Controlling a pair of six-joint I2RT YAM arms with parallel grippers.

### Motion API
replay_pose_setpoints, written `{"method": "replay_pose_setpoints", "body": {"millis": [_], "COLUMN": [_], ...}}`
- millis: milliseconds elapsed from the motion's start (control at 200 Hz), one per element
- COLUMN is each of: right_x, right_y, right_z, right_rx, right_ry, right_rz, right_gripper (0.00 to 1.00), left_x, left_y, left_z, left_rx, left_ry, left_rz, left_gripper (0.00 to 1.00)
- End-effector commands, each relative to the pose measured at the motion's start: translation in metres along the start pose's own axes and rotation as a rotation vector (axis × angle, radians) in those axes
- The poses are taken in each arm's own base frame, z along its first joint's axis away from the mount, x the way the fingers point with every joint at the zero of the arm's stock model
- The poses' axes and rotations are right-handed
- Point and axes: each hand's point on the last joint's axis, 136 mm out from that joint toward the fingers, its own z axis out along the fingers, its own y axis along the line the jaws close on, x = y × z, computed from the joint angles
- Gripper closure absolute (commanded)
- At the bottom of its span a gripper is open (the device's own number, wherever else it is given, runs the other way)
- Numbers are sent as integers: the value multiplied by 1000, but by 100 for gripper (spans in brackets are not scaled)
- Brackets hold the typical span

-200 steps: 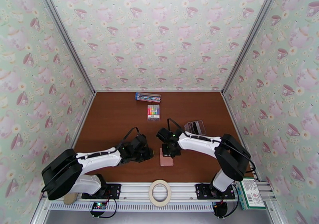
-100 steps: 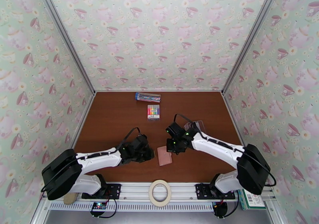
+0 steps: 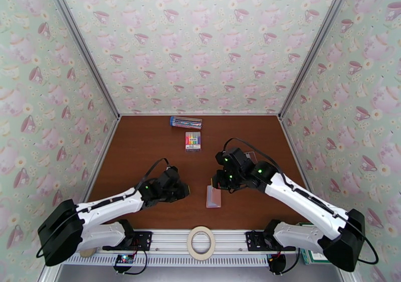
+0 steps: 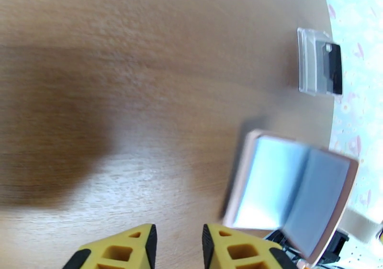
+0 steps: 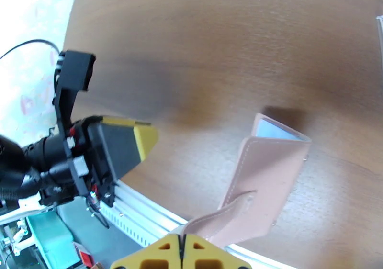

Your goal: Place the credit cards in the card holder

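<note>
Your right gripper (image 5: 182,248) is clenched on the thin strap of the card holder (image 5: 268,174), which it holds up half open. The strap can slip out, and then the holder falls shut. Your left gripper (image 4: 179,246) is just beside the holder, its jaws a little apart and empty. The credit cards (image 4: 330,69) stand well behind the holder.

Dusty-pink card holder (image 3: 213,196) half open, grey-blue inside; credit cards (image 4: 331,69) in clear stand (image 4: 309,66), well apart

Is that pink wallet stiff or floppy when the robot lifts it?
Probably floppy: the strap of the card holder curves where the right gripper pinches it. Likely light, since that small pinch alone holds it half open. It may fold shut if released.
</note>
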Motion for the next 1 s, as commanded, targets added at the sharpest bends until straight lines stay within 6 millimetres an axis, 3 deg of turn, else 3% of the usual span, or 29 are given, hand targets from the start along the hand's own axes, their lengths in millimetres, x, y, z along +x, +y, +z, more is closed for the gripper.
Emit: {"method": "replay_pose_setpoints", "body": {"millis": [0,240,496,646,721,846,997], "right_x": [2,0,-4,-14,-17,-8,9], "right_y": [10,11,16,41,43,8,13], "right_z": [0,7,36,27,26,63,109], "right_rx": [-53,-69,-131,-236,-245,-112,-128], "right_ry": [19,17,50,24,9,74,184], "right_rz": [-8,-9,56,33,6,32,27], "right_gripper": [100,100,100,100,100,100,100], "left_x": [1,0,1,1,1,1,0], "left_y": [13,11,7,10,11,12,12], "left_z": [0,-3,-1,-2,-3,-1,0], "left_rx": [-40,-25,-6,-8,-12,-19,-22], "left_ry": [-6,-13,-5,-10,-15,-18,-14], "left_rz": [-7,-5,6,5,3,5,6], "left_gripper": [65,65,65,65,65,65,66]}}
